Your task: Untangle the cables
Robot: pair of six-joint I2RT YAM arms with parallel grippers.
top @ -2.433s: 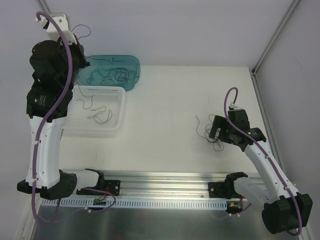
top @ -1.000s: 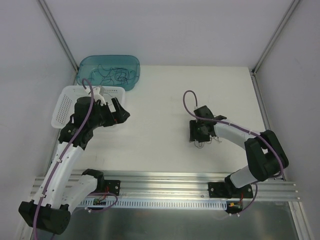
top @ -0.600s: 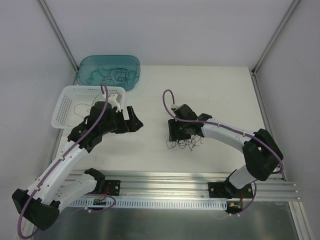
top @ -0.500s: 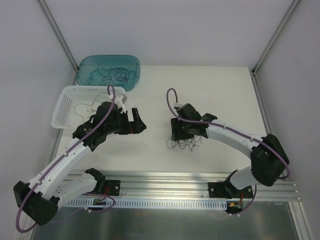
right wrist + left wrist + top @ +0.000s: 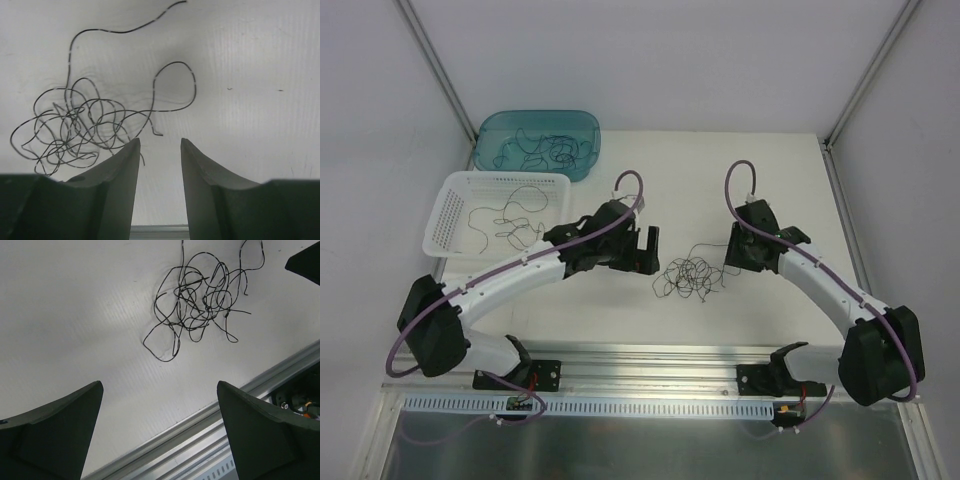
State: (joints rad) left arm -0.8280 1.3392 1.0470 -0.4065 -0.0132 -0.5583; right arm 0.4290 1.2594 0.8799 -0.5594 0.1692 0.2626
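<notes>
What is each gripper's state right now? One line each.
Left gripper: wide open, holding nothing.
Right gripper: partly open, nothing between its fingers; the cables lie on the table beside it.

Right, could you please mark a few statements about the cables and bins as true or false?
The tangle of cables lies on the table between the left tool and the right tool. True.
The left tool grips the tangle. False: its jaws stand wide open, holding nothing.
The teal bin is empty. False: dark cables lie in it.
The white basket holds a few thin cables. True.
</notes>
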